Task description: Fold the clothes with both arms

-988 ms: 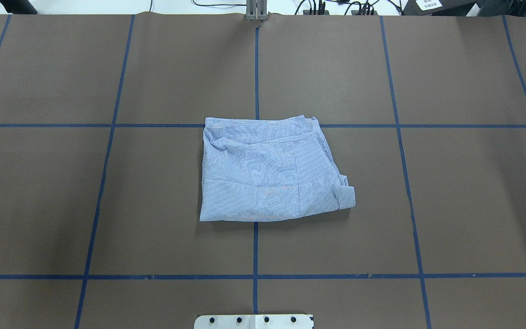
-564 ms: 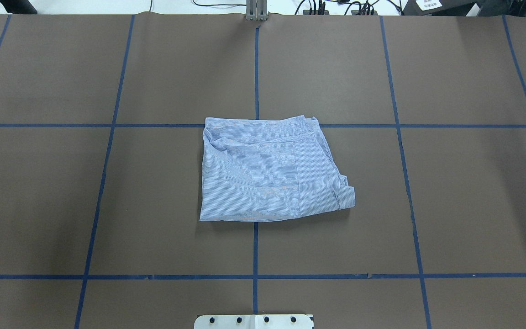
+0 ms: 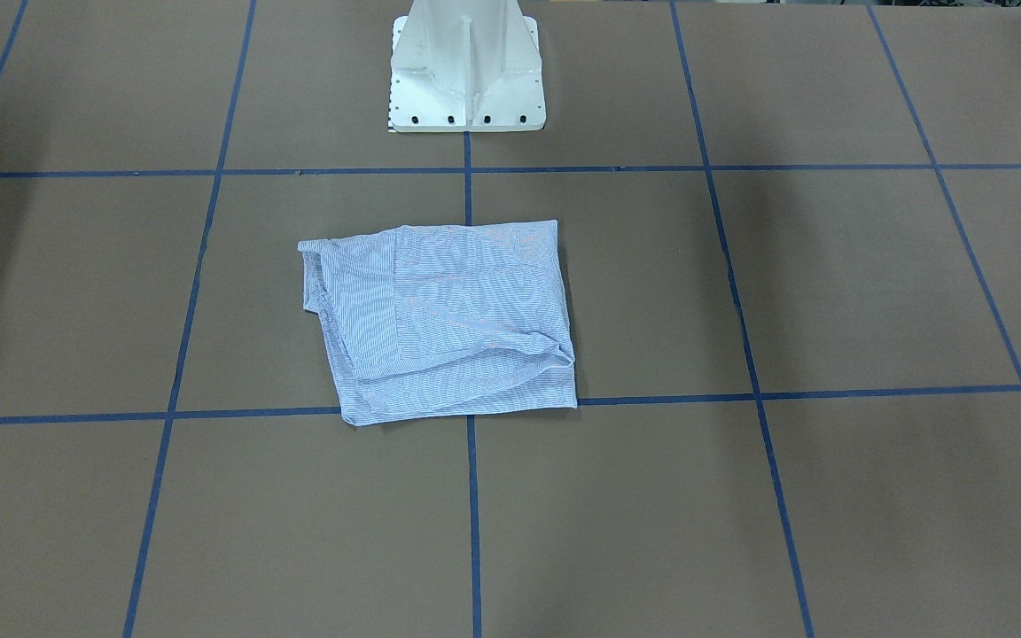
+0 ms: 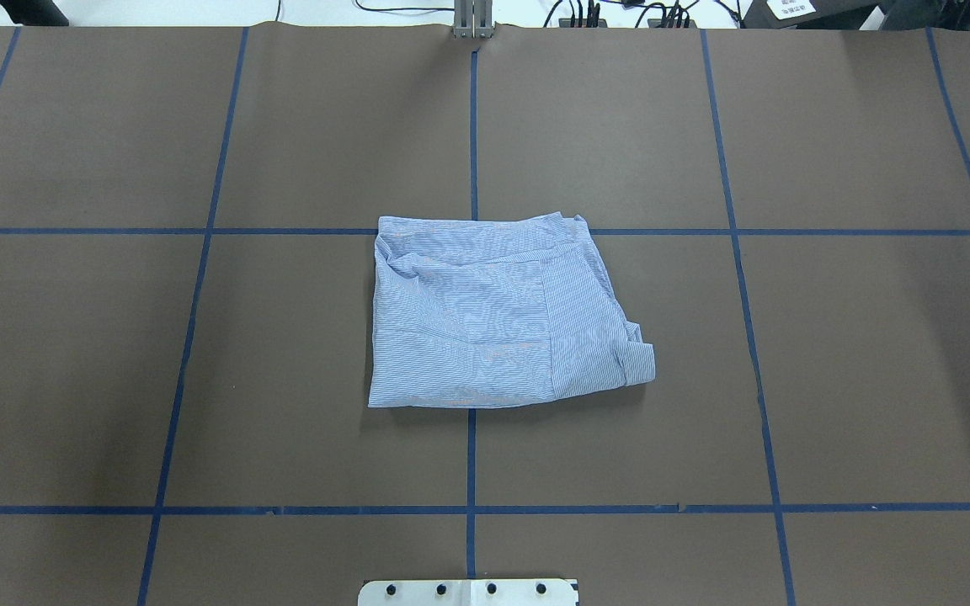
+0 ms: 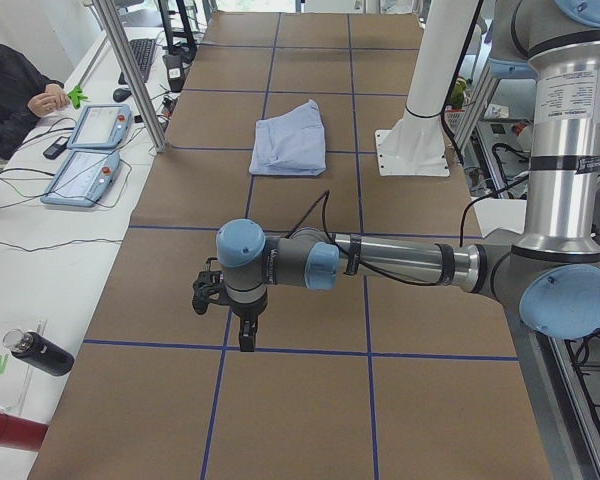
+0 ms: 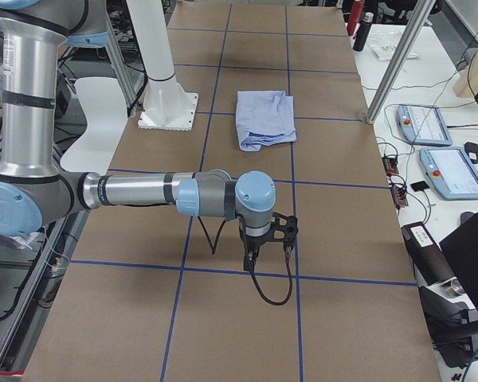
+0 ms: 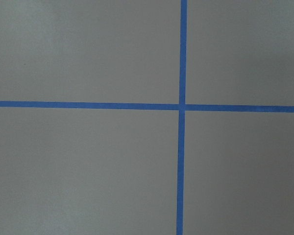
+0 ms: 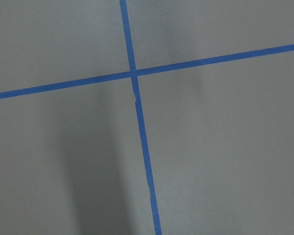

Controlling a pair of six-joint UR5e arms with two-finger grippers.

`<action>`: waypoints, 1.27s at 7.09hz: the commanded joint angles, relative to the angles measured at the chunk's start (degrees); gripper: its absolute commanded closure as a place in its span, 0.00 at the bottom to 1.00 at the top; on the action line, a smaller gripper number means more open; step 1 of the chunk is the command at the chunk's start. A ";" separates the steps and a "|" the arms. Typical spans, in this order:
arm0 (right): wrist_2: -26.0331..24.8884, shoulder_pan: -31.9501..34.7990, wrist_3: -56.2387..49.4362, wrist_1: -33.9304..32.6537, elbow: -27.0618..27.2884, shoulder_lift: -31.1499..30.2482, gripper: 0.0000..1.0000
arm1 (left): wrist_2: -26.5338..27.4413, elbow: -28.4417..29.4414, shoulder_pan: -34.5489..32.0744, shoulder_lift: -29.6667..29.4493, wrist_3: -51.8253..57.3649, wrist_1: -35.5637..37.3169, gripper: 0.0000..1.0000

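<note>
- Folded shirt (image 4: 502,311) lies flat at the table's (image 4: 872,379) centre.
- Left gripper (image 5: 242,330) and right gripper (image 6: 255,253) hover near opposite table ends, well apart from the shirt; whether either is open or closed cannot be told.

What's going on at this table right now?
Nothing is being handled. The light blue-and-white striped shirt lies folded into a compact rectangle at the middle of the brown table with blue tape grid. The black left gripper and black right gripper hang over bare table at opposite ends, far from the shirt; whether they are open cannot be told.
</note>
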 commanded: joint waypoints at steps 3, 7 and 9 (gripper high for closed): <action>0.07 -0.10 0.00 -0.02 -0.13 0.08 0.00 | -0.29 0.04 0.00 0.02 -0.18 0.26 0.00; 0.07 -0.10 0.70 -0.02 -0.13 0.08 0.00 | -0.29 0.04 0.00 0.02 -0.18 0.26 0.00; -0.11 -0.10 -0.17 0.07 -0.13 0.08 0.00 | -0.21 0.04 0.00 0.02 -0.18 0.18 0.00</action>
